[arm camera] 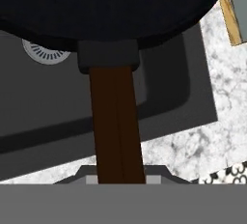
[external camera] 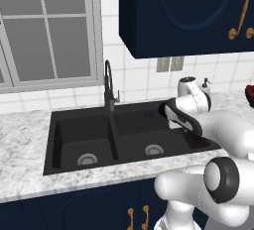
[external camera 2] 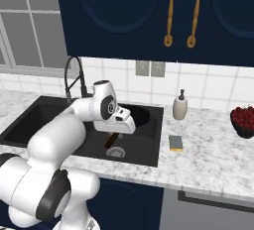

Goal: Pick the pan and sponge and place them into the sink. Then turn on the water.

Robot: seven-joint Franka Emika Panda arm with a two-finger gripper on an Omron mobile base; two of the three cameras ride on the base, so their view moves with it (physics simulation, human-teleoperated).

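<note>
While fingers [arm camera: 118, 177] clamp its handle, pan [arm camera: 111, 10] ahead, above sink [arm camera: 43, 117]

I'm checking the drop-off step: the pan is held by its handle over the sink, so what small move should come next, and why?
Probably lower it a little, then open. The gripper is shut on the pan's handle, and the pan hangs above the right basin of the sink, over its drain. The sponge waits on the counter.

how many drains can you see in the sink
2: one drain in the left basin, one drain in the right basin, below the held pan.
</note>
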